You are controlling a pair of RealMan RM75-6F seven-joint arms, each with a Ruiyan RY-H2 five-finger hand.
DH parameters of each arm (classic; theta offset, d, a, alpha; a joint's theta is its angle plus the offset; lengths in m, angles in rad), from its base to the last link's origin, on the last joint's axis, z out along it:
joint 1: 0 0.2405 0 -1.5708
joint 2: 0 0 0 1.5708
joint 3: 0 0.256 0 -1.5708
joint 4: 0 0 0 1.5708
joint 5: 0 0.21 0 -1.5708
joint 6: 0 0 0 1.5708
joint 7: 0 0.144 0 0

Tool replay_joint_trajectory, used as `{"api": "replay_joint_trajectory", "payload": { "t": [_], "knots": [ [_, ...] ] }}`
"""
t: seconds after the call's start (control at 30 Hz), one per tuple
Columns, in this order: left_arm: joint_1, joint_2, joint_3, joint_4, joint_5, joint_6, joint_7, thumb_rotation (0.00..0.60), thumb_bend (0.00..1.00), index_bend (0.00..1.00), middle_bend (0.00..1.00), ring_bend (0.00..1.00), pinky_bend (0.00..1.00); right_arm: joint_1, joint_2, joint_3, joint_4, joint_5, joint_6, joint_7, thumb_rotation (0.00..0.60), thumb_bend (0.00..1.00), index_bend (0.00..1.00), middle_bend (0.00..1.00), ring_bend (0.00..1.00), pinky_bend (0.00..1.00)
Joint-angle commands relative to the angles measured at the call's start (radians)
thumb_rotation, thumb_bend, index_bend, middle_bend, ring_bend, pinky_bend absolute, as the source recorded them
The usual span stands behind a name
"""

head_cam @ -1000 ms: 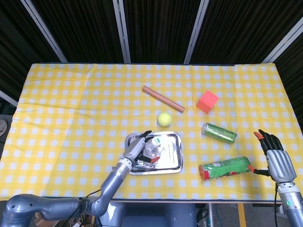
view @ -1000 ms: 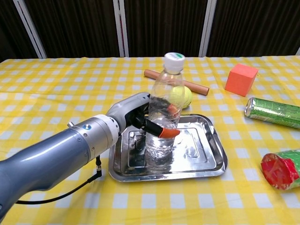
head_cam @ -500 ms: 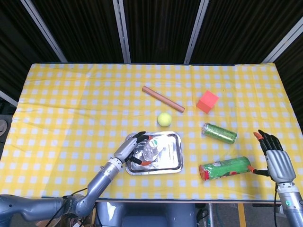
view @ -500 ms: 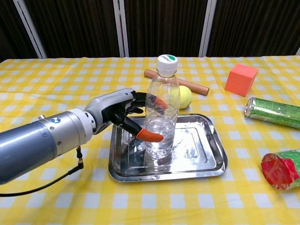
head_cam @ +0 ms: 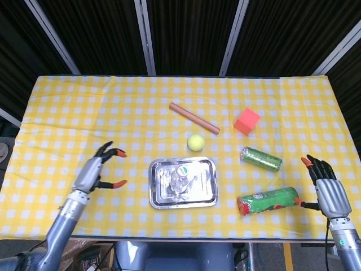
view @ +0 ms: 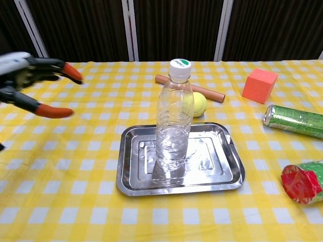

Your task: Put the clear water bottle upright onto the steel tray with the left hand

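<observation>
Clear water bottle [view: 174,121] is standing upright in the middle of the steel tray [view: 222,174], with its white cap on top. Left robot hand [head_cam: 97,170] is hovering over the counter [head_cam: 67,113] well apart from the bottle, to the left of the tray, with its fingers spread wide and holding nothing. Right robot hand [head_cam: 326,189] is resting open at the right edge, near the green canister [head_cam: 268,201].

A wooden rod [head_cam: 194,118] lies far of a tennis ball [head_cam: 196,141] — right sit a red cube [head_cam: 247,121], a green can [head_cam: 261,158] and, nearer, what looks like a green snack tube [head_cam: 268,201].
</observation>
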Motion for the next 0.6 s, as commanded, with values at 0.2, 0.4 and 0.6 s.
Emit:
{"api": "replay_joint_trajectory", "payload": {
  "t": [0.2, 0.4, 0.6],
  "knots": [
    [0.214, 0.148, 0.071, 0.093, 0.103, 0.330, 0.259, 0.600, 0.20, 0.32, 0.23, 0.00, 0.02, 0.003, -0.020, 0.007, 0.017, -0.004, 0.017, -0.044, 0.600, 0.05, 0.01, 0.00, 0.00, 0.00],
    [0.282, 0.121, 0.086, 0.177, 0.136, 0.428, 0.238, 0.600, 0.20, 0.32, 0.23, 0.00, 0.02, 0.001, -0.024, 0.011, 0.014, -0.005, 0.027, -0.059, 0.600, 0.05, 0.01, 0.00, 0.00, 0.00],
    [0.289, 0.115, 0.087, 0.215, 0.113, 0.378, 0.209, 0.600, 0.20, 0.32, 0.23, 0.00, 0.02, 0.003, -0.025, 0.012, 0.011, 0.004, 0.020, -0.067, 0.600, 0.05, 0.01, 0.00, 0.00, 0.00]
  ]
}}
